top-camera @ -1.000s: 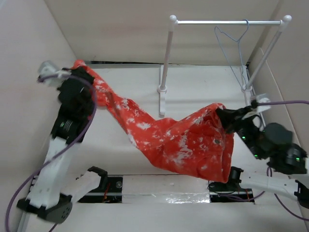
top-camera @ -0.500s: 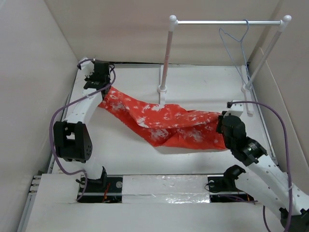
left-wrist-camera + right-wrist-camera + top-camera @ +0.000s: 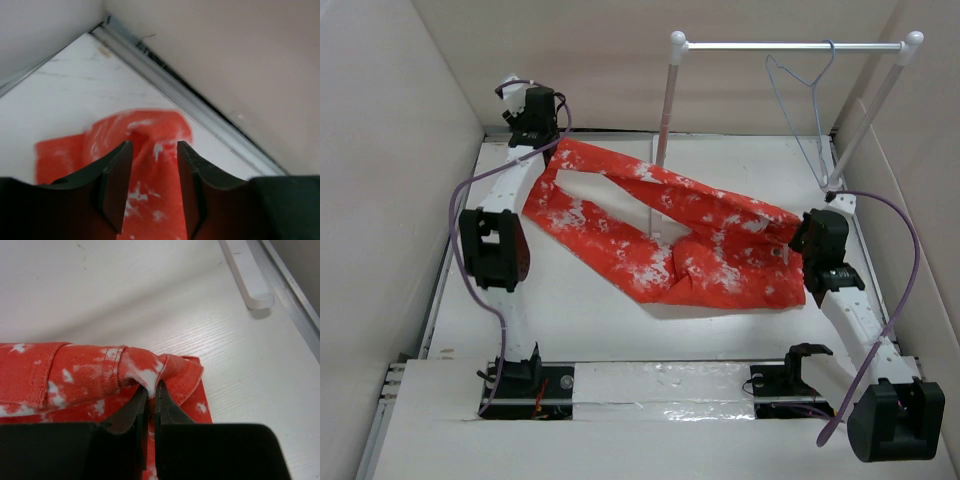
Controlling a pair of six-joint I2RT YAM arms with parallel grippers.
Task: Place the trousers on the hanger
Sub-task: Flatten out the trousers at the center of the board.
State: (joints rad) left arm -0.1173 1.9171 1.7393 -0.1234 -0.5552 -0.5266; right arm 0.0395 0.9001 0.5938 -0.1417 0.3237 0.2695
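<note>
The trousers (image 3: 680, 245) lie spread out and mostly flat on the counter (image 3: 570, 320), running aslant from its far left corner to near its right edge. The cloth is bright red-orange, mottled all over with white blotches and speckles. The two legs part toward the left and leave a bare wedge of counter between them; the farther leg ends in the far left corner, and the nearer one lies broader, with a creased lower edge. The waist end is at the right, where a small dark button shows near the band. The left tool (image 3: 154, 145) stands over the farther leg's end with its fingers spread; a raised ridge of cloth lies between them without being gripped. The right tool (image 3: 151, 389) is pressed together on a fold of the stitched waistband and pinches it. The cloth lies across the foot of the left pole of the white rail stand (image 3: 790, 45) at the far edge. The hanger (image 3: 788, 110), a thin pale wire triangle, hangs by its hook from the stand's crossbar near the far right corner, apart from the trousers.
</note>
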